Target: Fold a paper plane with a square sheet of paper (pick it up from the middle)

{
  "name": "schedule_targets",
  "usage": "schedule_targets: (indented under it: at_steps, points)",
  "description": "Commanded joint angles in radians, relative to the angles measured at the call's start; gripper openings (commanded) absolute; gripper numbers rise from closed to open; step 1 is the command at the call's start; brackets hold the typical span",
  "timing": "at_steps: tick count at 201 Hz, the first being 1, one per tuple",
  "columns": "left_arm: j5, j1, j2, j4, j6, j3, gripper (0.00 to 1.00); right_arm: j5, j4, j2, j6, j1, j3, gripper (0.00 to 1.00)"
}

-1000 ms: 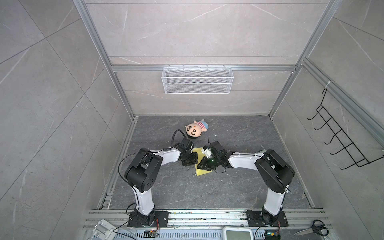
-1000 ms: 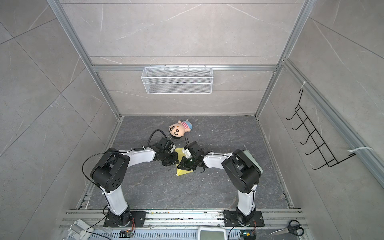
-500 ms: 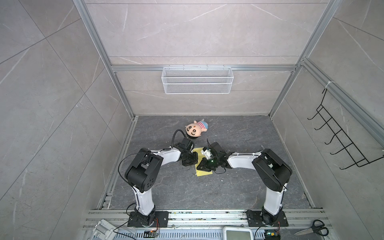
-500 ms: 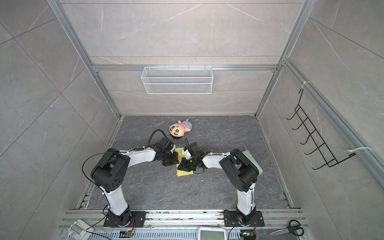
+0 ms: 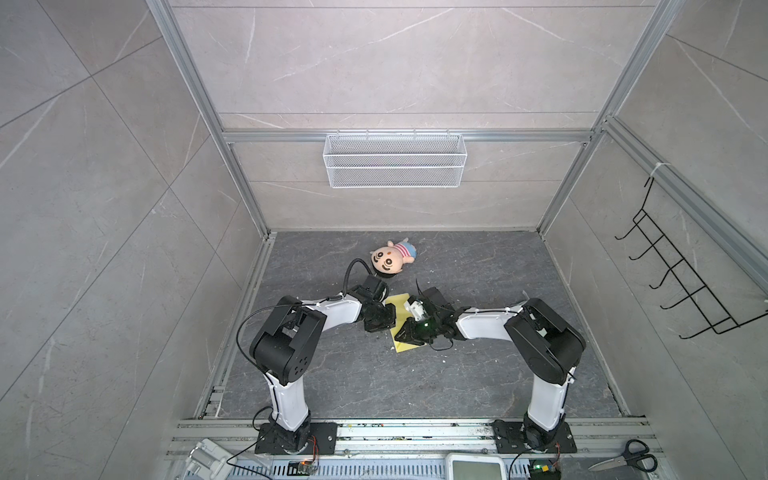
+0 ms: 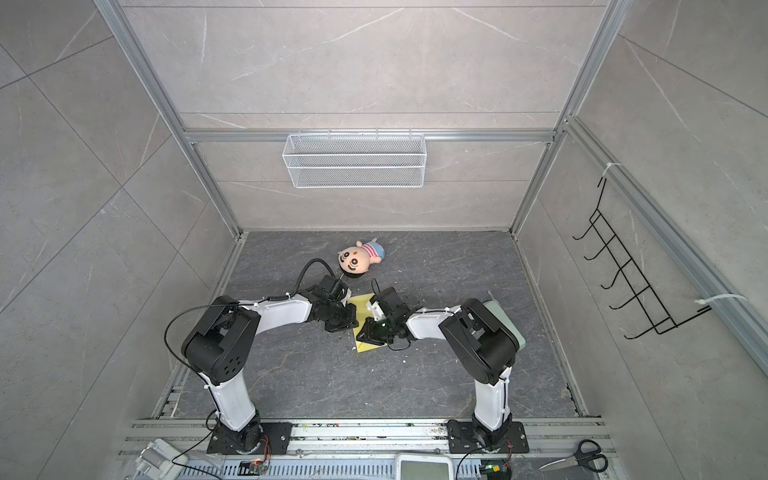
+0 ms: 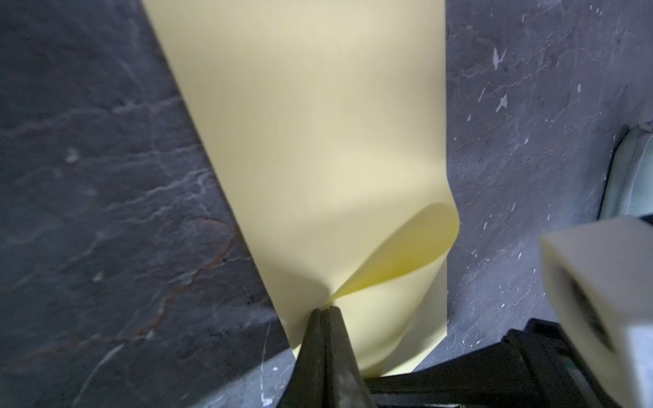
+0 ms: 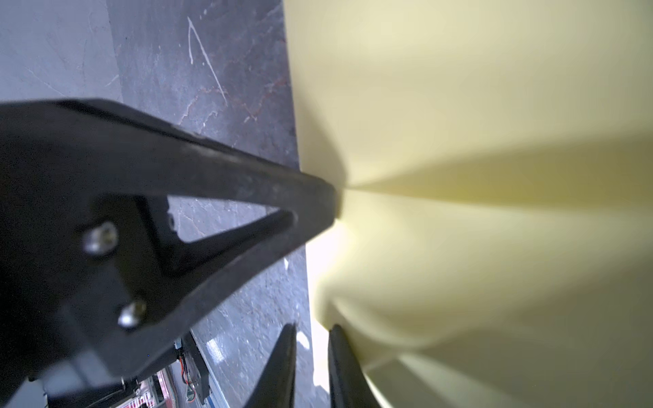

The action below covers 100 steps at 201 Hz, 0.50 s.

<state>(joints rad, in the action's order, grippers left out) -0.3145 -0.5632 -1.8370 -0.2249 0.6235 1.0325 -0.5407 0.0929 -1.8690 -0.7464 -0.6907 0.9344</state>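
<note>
Now, sheet of paper (image 5: pixel 398 302): lies on the tabletop (image 5: pixel 478 374) between both arms, near the doll (image 5: pixel 388 259); one edge curls up, no sharp crease visible.
Left fingers (image 7: pixel 323 314): closed, pinching that raised edge.
Right fingers (image 8: pixel 313 326): slightly apart just beside the sheet, gripping nothing I can see.
Change: right fingers have just eased apart; the sheet sits where it did.
Meaning: likely a release to re-grip; folding seems barely begun, and the left pinch alone steadies the paper.
</note>
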Motion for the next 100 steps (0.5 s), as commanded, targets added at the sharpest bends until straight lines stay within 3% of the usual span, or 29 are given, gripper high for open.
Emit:
schedule_targets:
  at_steps: [1, 28, 100]
  points:
    - [0.030, -0.004, -0.010, -0.038, -0.025, 0.018, 0.00, 0.114, -0.028, 0.098, 0.005, 0.002, -0.022, 0.29]
    - [0.023, -0.004, 0.001, -0.029, -0.019, 0.021, 0.00, 0.181, -0.098, 0.106, -0.010, 0.002, -0.003, 0.39]
    - [0.009, -0.003, 0.010, -0.012, -0.003, 0.021, 0.00, 0.238, -0.225, 0.021, -0.043, 0.001, 0.103, 0.39]
